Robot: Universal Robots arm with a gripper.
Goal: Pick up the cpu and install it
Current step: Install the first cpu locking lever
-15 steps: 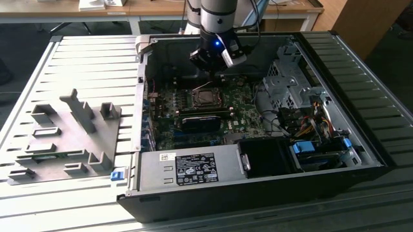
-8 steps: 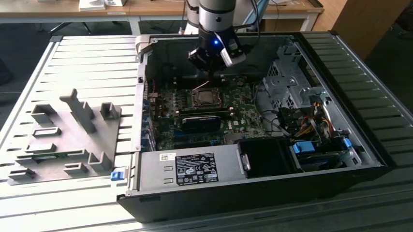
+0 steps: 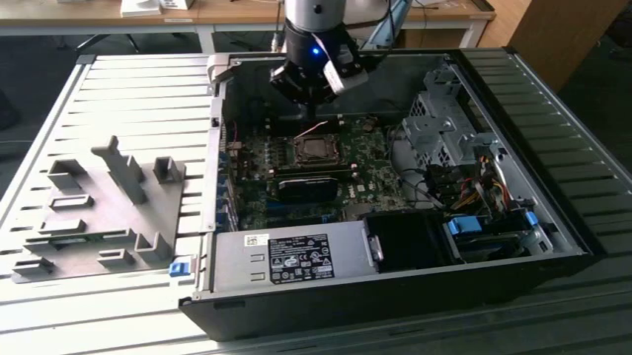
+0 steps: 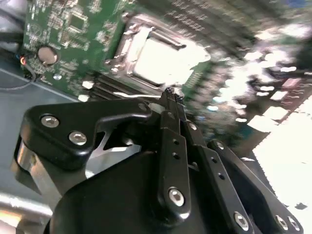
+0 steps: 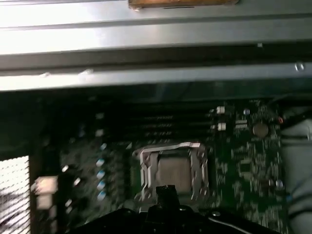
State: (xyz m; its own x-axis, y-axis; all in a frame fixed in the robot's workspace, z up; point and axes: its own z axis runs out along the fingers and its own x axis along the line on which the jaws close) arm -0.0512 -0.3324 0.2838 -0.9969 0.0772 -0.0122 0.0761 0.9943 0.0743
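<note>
Inside the open computer case [image 3: 474,81] lies one motherboard [image 3: 341,188] with one socket frame [image 3: 314,150], and one cpu [image 4: 163,61], flat with a pale silvery top, sits in it. The single gripper [image 4: 168,95] hovers just above, fingers pressed together, empty. One white printed label [image 3: 301,259] marks the power supply [image 3: 286,259].

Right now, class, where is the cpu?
The cpu sits inside the socket frame on the motherboard, near the middle of the open computer case in the exterior view, directly beneath the gripper.
</note>
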